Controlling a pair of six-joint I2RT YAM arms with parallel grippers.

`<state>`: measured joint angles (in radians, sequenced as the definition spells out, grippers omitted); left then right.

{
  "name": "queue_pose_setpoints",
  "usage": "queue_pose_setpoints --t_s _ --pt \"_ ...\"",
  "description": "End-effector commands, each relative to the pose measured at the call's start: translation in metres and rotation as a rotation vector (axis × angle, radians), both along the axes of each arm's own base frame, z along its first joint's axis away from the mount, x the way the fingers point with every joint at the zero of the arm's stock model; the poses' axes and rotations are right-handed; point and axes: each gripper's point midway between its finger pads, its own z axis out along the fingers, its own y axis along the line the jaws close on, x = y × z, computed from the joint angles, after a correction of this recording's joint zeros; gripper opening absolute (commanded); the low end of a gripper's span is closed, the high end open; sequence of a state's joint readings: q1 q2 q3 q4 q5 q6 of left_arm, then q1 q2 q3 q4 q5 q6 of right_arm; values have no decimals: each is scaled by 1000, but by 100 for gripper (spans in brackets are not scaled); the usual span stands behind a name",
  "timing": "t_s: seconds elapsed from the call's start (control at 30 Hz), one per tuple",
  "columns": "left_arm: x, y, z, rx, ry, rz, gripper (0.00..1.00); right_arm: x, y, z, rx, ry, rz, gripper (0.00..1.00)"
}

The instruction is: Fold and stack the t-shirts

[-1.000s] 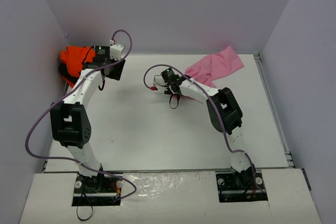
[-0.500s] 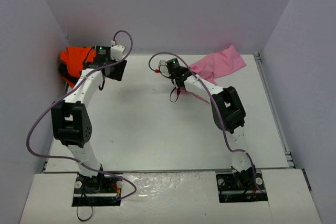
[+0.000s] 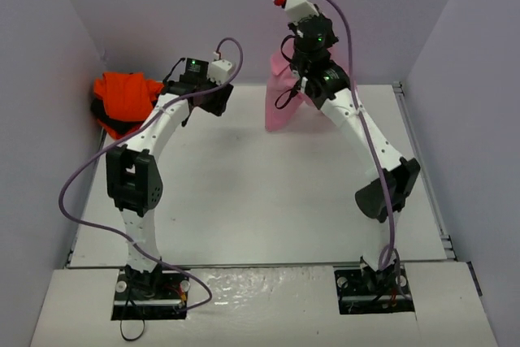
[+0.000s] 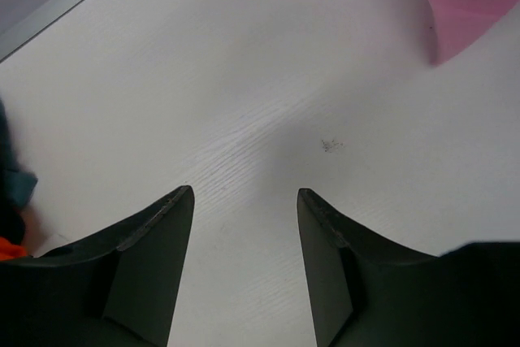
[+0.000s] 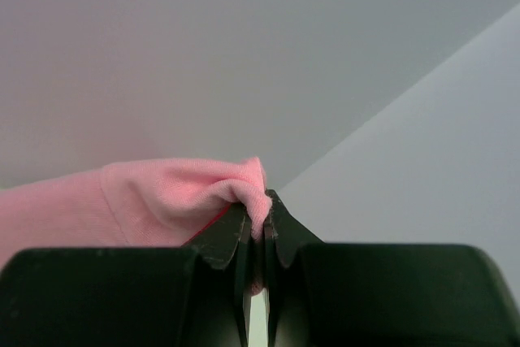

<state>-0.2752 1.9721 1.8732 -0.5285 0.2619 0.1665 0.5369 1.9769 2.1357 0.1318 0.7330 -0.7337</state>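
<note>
Table [image 3: 244,193]: pink t-shirt [image 3: 280,107] hangs at 12 o'clock, orange t-shirt [image 3: 122,91] heaped at 10 o'clock w/ dark t-shirt [image 4: 11,180] under it. Right gripper [image 5: 258,217] is clamped on a thin pinch of pink cloth; that bite could slip & the shirt drop bunched. Left gripper [image 4: 244,194] has jaws apart, empty, over bare table; if it misses a 2nd corner, the shirt prob. lands twisted.

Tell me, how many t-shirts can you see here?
3. The pink t-shirt hangs from the shut right gripper near the back wall. The orange t-shirt is bunched in the far-left corner, with a dark t-shirt mostly hidden beneath it. More could lie under that heap.
</note>
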Motion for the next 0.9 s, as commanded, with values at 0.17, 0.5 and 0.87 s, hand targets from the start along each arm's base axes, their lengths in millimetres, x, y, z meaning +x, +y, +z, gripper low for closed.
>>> queue_pose_setpoints --t_s 0.17,0.5,0.87 --pt "0 -42 33 -1 -55 -39 50 -23 -37 7 114 51 113 0" --pt "65 -87 50 -30 -153 -34 51 -62 6 6 239 233 524 0" --pt "61 -177 8 -59 -173 -176 51 -98 -115 94 325 29 407 0"
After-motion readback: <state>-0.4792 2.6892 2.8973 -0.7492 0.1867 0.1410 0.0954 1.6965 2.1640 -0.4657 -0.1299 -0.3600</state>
